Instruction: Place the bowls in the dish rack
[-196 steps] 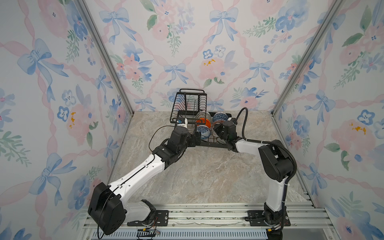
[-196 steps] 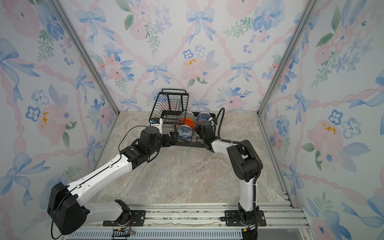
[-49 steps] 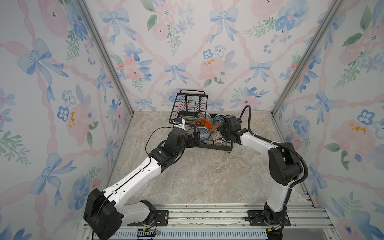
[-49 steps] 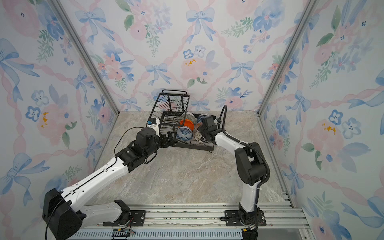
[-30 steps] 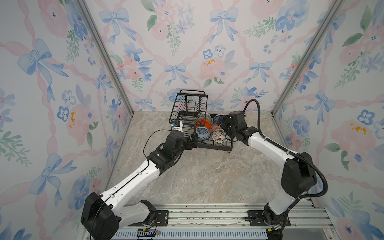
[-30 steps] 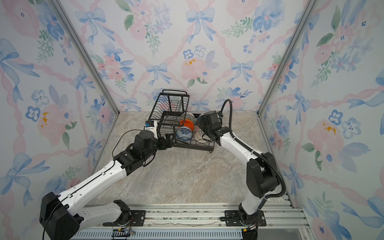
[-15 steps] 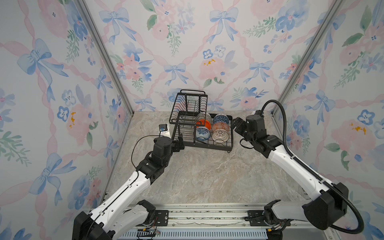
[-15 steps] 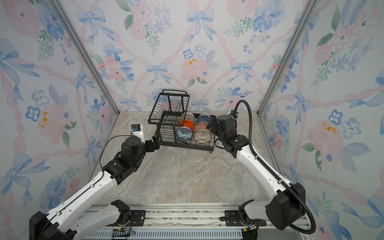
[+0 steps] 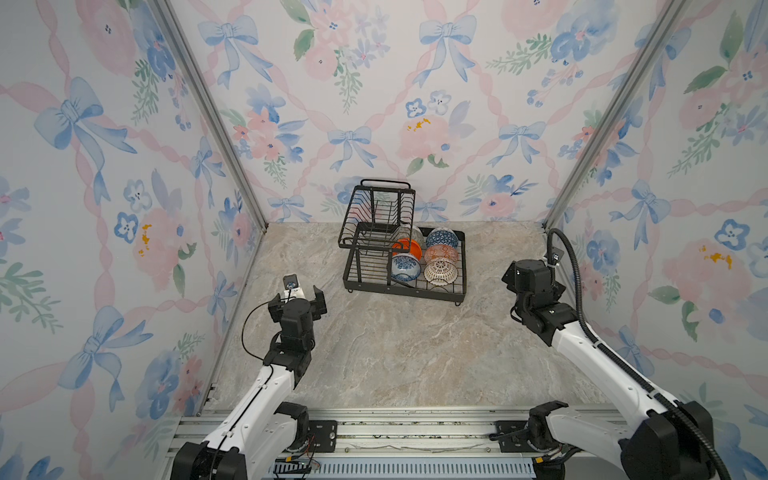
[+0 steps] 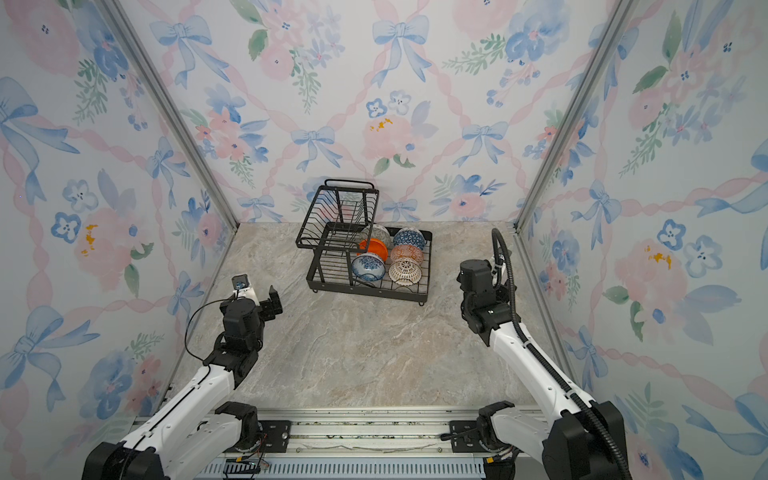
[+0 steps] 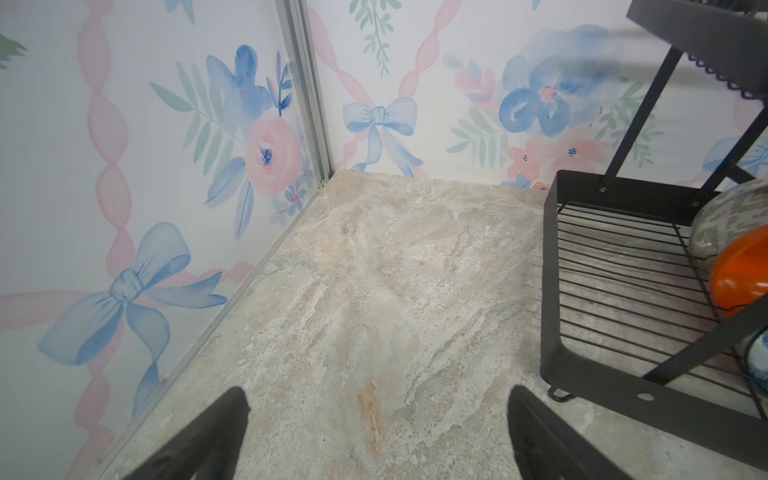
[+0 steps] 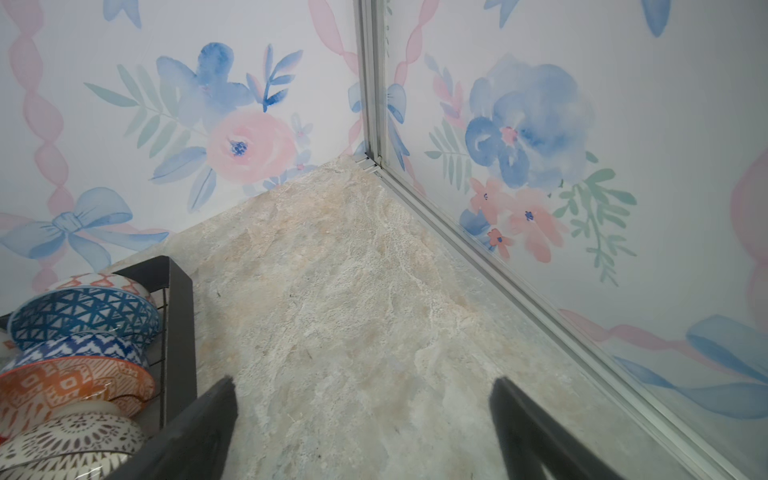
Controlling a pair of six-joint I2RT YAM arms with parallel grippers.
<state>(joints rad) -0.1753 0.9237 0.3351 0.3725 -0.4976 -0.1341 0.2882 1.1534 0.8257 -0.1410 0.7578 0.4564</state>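
Pulled back from the dish rack on both sides since half a second ago, when close by its left and right ends, and further still than a second ago, when reaching in at the lower tray; now held well apart from it over the bare marbled desk; left fingers spread wide with nothing between them, only desk in the gap and the rack's near corner off to one side in the left wrist view; right fingers equally wide and holding nothing, with a rack corner and three bowls at the edge of the right wrist view; rack in the same spot as before, at the back of the desk near the rear wall; all six bowls unmoved in the lower tray, to the right of the raised upper basket; pale green bowl and plain orange bowl at the back, partly under the basket; blue triangle bowl back right; orange-red patterned bowl just in front of it; blue-floral bowl and white lattice bowl side by side at the front; all tipped on edge and packed close together.
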